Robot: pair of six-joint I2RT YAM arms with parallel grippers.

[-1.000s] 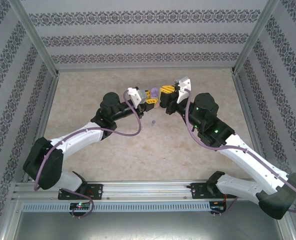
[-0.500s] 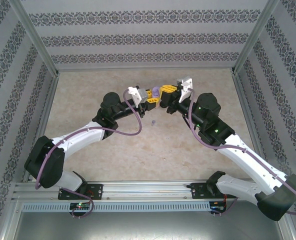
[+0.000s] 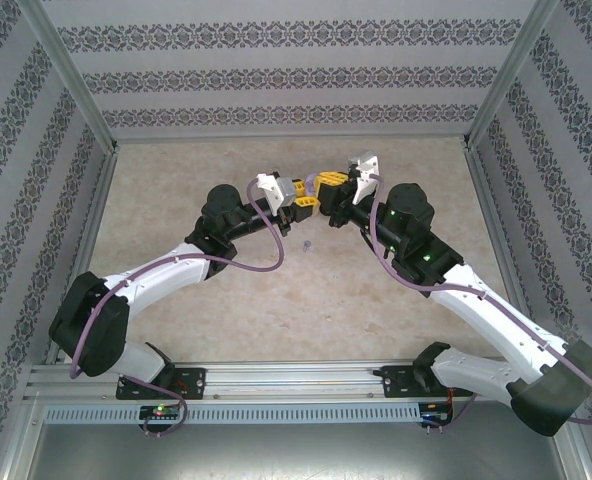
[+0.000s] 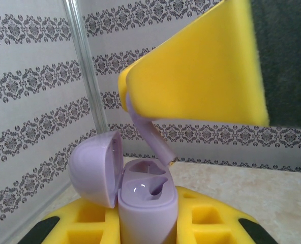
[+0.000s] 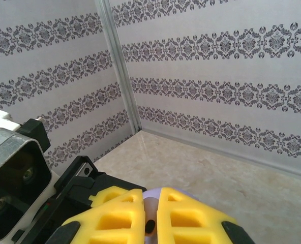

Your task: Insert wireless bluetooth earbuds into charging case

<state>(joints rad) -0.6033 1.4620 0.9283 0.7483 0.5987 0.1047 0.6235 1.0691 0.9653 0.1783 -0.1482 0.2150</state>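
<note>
The lilac earbud (image 4: 149,133) hangs over the open charging case (image 4: 146,203). Its long axis slants down and to the right, with the stem tip at the case's far rim. Its head is pinched in the closed right hand (image 5: 151,197). A second ago the hands were already together; now they still are. The left hand (image 4: 146,231) is clamped on the case. The overhead view adds another lilac bud (image 3: 305,242) lying on the worktop (image 3: 276,300).

A lilac earbud (image 4: 144,124) hangs tilted and stem-down, pinched between the right gripper's fingers (image 4: 201,66). Its stem tip is just above the sockets of the open lilac charging case (image 4: 148,203). The case stands upright between the left gripper's fingers (image 4: 84,223), lid swung left.
</note>
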